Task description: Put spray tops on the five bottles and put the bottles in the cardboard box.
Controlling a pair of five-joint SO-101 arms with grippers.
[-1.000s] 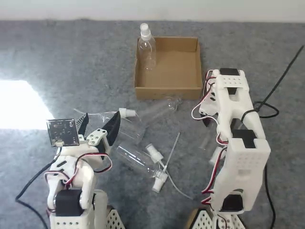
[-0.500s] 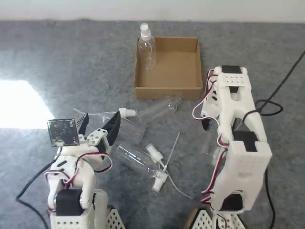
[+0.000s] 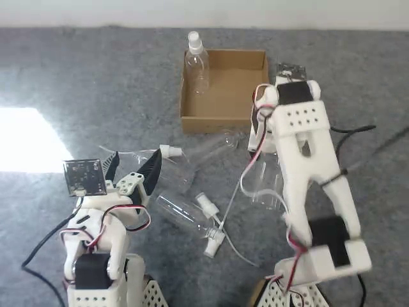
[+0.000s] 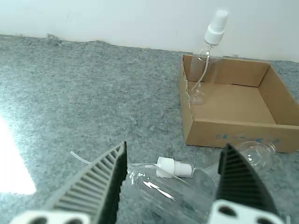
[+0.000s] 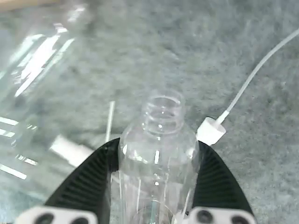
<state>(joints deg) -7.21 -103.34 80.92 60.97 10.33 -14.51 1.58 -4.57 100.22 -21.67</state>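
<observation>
The left gripper point(image 3: 131, 169) is hanging low over the grey table point(image 3: 96, 83), its jaws standing wide apart and gripping nothing; just beyond them a clear bottle point(image 4: 187, 191) is lying on its side with a white spray top point(image 4: 173, 167) against it, though I cannot tell whether that top is seated on the neck; nearer the middle, a second bottle point(image 3: 182, 214) is lying flat, with two loose spray tops point(image 3: 206, 203) resting just beside it, their thin tubes trailing over the table; a third bottle point(image 3: 214, 146), uncapped, is lying just in front of the cardboard box point(image 3: 223, 121); the box is sitting open at the far middle of the table and is holding one thing, an upright capped bottle point(image 3: 197, 64) standing in its back left corner, seen in the left wrist view point(image 4: 205, 70) with its white top rising above the rim; the right arm point(image 3: 307, 160) is stretching forward beside the box, and the right gripper point(image 5: 156, 149) is holding its jaws clamped on an open-necked bottle point(image 5: 159, 135), well outside the box, with another spray top point(image 5: 210, 130) lying on the table near it.
</observation>
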